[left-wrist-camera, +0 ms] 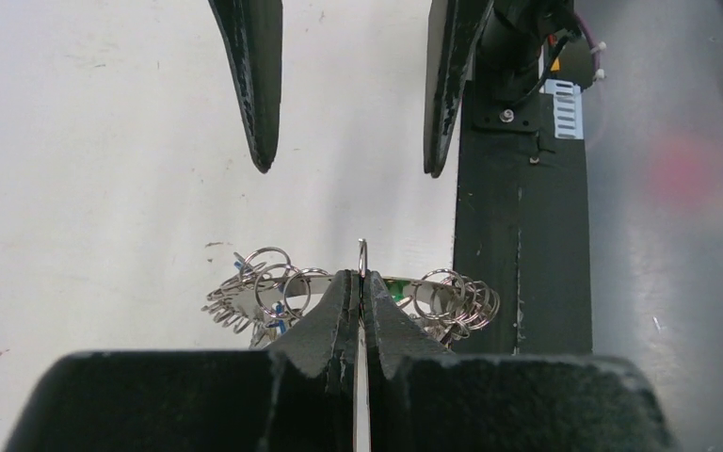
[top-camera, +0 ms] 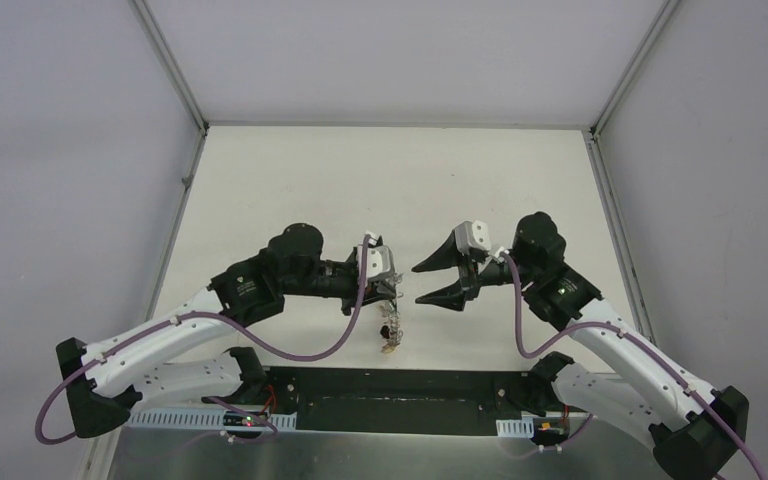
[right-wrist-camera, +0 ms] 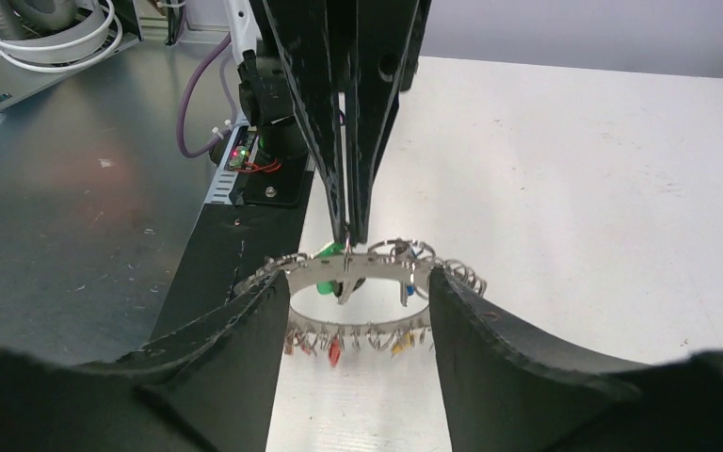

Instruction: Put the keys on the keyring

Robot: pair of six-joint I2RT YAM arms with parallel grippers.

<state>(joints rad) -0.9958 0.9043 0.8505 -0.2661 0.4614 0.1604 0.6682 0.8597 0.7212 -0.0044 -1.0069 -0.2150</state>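
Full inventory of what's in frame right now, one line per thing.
keyring: one, silvery, loaded with small rings, near table edge, below left jaws
green tag: one, green, on keyring by left jaws
red tag: one, red, keyring's side nearest right gripper
yellow tag: one, yellow, same side as red tag
table: one, white, under everything
base plate: one, black, near edge between arm bases
left gripper: one, black, jaws shut on keyring
right gripper: one, black, jaws open, facing keyring

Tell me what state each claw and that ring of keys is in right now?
left gripper, shut, pinching the keyring's rim.
right gripper, open, holding nothing.
keyring, gripped by the left gripper only.
green-tagged key, beside the pinched spot; threaded or not, cannot tell.
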